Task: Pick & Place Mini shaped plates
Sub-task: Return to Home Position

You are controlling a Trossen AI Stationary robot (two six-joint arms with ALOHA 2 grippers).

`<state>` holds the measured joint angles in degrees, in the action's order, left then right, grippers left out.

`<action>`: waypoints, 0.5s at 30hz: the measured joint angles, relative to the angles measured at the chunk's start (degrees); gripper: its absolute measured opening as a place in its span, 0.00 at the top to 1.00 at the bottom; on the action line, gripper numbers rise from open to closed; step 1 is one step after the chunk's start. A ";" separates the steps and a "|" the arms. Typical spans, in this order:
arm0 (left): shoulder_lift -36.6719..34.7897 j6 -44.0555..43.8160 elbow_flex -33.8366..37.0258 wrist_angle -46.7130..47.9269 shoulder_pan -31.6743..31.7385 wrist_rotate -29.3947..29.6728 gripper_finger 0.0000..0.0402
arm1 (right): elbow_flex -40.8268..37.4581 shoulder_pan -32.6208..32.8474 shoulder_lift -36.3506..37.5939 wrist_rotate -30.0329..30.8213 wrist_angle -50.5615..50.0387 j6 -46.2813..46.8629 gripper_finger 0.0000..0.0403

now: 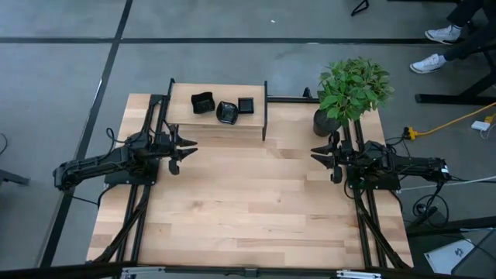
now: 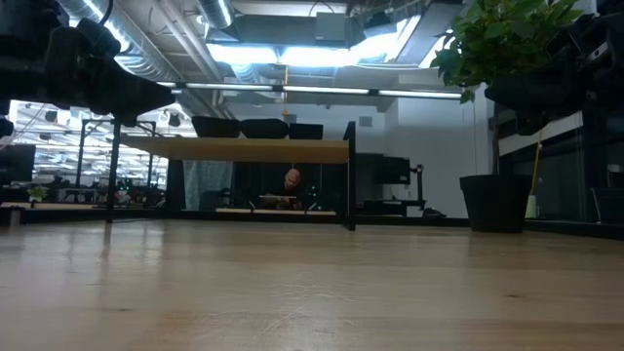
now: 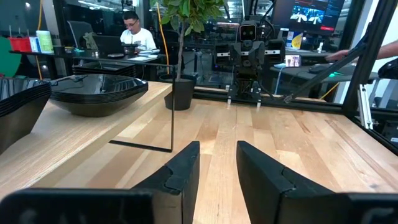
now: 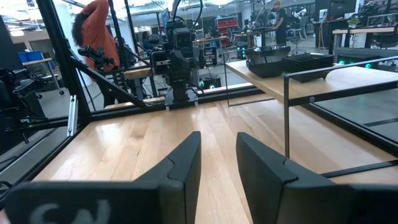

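Left jaws parted; wrist view shows two plate stacks (image 3: 93, 96), overhead three.

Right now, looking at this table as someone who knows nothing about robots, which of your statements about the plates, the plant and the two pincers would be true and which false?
1. The black plates sit in three stacks on the raised shelf. True.
2. The left pincer carries a plate. False: it is open and empty.
3. The potted plant stands on the right arm's side of the table, next to the shelf. True.
4. A plate lies on the wood between the two arms. False: every plate in view is on the shelf.
5. The right pincer rests on the shelf. False: it is off the shelf, near the plant, open and empty.
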<state>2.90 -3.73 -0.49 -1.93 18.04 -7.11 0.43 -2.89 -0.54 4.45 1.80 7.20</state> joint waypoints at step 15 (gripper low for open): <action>0.00 -0.02 0.00 0.00 -0.01 0.00 0.75 | 0.01 0.02 0.00 0.00 0.00 0.00 0.74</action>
<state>2.90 -3.75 -0.49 -1.93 18.03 -7.11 0.44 -2.87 -0.54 4.45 1.80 7.20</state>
